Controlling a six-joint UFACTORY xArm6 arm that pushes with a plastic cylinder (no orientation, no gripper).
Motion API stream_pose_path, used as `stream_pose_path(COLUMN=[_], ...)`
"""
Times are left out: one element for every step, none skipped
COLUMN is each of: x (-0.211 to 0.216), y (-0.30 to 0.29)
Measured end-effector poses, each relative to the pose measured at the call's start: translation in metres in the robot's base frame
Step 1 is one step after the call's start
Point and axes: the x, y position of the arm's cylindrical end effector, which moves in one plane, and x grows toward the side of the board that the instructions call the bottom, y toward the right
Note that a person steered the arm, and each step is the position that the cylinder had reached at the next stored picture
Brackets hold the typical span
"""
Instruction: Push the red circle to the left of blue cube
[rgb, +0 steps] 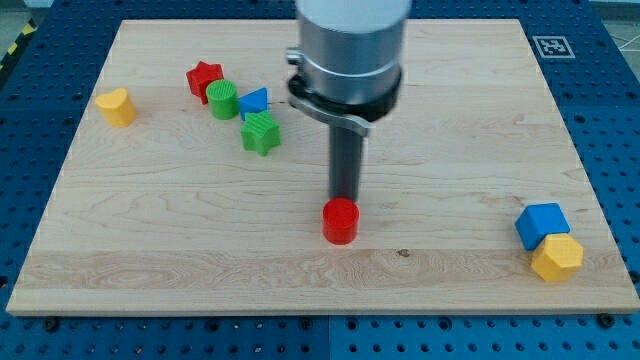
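my tip (345, 200) has nothing to grasp with, bare rod just pressing; it sits just behind the red circle (340, 221), touching its top edge, likely lining up a push. Red circle: short glossy cylinder, upright. Blue cube (541, 224) well off to tip's right, against yellow hexagon block (557, 258)

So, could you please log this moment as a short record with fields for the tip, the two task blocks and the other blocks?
tip: my tip sits just above the red circle, seemingly touching it
red circle: bottom centre of the board
blue cube: far right, touching the yellow block below it
gap: red circle well left of the blue cube
top-left cluster: red star, green cylinder, small blue block, green star
far left: yellow heart
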Motion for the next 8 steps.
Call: stream_pose_path(x=[-0.008,-0.003,0.038,0.059,0.044,0.025,0.018,0.018], y=[-0.015,-0.067,-0.073,-0.044,-0.035,-0.041,-0.039,0.002])
